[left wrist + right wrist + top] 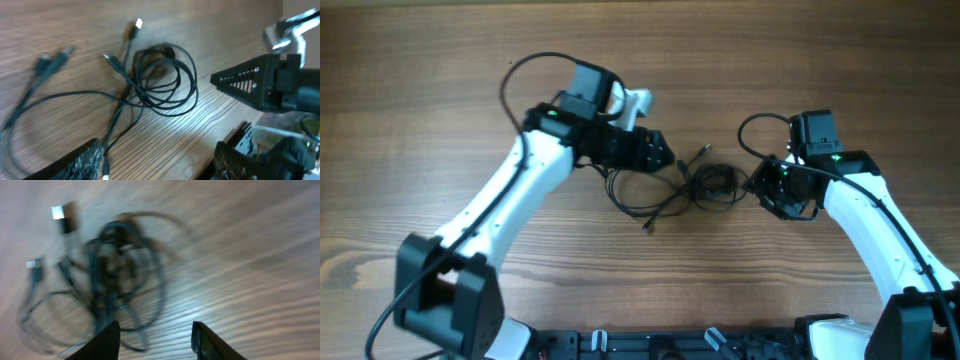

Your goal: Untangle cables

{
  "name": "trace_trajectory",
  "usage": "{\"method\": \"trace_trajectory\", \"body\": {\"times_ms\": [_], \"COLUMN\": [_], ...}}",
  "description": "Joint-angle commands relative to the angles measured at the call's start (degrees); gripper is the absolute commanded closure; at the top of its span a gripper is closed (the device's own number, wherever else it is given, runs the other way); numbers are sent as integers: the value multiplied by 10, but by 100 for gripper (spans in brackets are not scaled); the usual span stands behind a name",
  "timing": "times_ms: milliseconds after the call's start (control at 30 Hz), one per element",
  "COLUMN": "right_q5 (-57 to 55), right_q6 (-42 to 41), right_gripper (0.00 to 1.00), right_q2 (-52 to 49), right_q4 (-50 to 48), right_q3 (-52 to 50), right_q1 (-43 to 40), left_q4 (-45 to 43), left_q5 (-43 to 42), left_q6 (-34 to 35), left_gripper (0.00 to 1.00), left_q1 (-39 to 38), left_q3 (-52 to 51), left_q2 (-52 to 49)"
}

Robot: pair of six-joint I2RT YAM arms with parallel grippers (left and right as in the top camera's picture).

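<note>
The cables (692, 186) lie in a dark tangle on the wooden table between my two grippers. In the left wrist view they form a coil (165, 80), with loose strands and silvery plug tips trailing left. My left gripper (666, 156) sits just left of the tangle and is open (160, 165). One strand runs along the inner side of its left finger (75, 162) without being pinched. My right gripper (760, 186) is just right of the tangle, also open (156, 341). The blurred coil (117, 265) lies ahead of its fingers, with nothing held between them.
The bare wood table (440, 80) stretches all around the tangle. Both arm bases and a black rail (650, 345) line the front edge. In the left wrist view the right gripper's black finger (250, 82) shows beyond the coil.
</note>
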State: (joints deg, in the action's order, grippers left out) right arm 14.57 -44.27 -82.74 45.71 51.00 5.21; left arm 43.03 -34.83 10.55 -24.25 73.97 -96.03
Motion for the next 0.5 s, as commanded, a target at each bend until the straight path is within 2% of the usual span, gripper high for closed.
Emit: {"method": "trace_trajectory", "body": {"times_ms": [0, 133, 267, 333, 467], "right_q5": [-13, 67, 168, 169, 141], "right_q6": [25, 47, 85, 85, 113], "right_gripper": [48, 47, 51, 59, 62], "right_q2": [7, 7, 7, 7, -3], "right_q4": [-15, -59, -122, -126, -114], "right_q3": [1, 1, 1, 1, -1], "right_q1": [1, 1, 1, 1, 1], "left_q4": [-1, -1, -3, -4, -4], "left_q5": [11, 11, 15, 15, 19], "left_q6": [-10, 22, 67, 77, 80], "left_gripper": [30, 35, 36, 36, 36], "left_q1": [-26, -30, -30, -30, -30], "left_q3": [2, 2, 2, 2, 2], "left_q2": [-29, -40, -42, -42, -42]}}
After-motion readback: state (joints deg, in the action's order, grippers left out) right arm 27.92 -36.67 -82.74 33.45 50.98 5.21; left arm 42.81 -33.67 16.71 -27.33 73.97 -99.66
